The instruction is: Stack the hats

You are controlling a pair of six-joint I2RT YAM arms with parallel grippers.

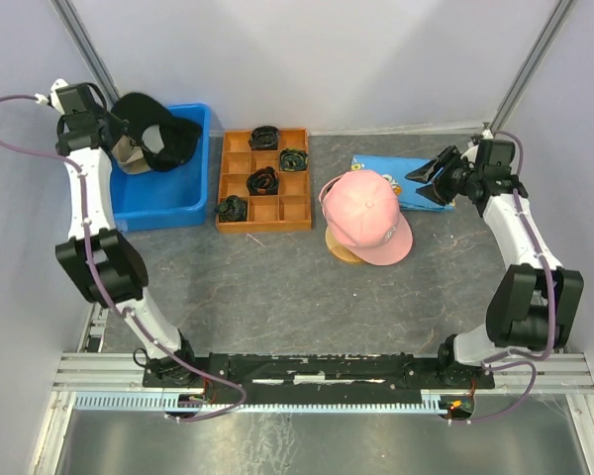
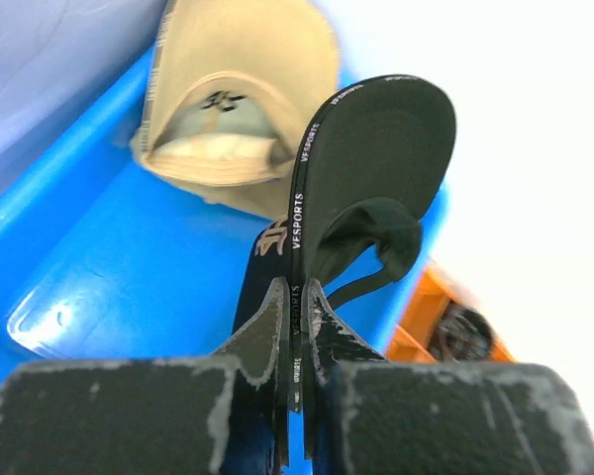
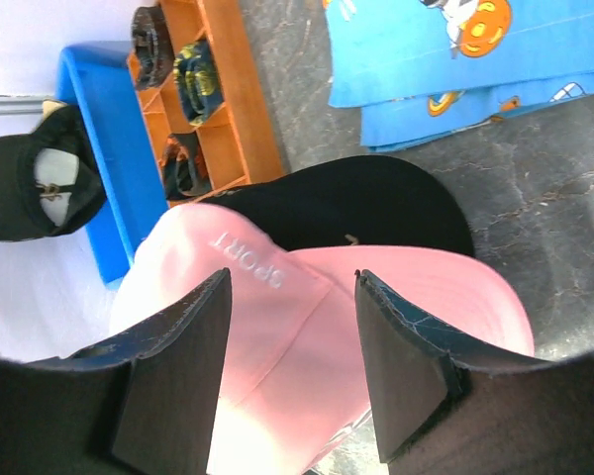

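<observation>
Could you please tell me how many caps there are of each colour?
Pink cap: 1
Black caps: 2, one held in the left end effector, one under the pink one
Tan cap: 1, in the blue bin
Total: 4
</observation>
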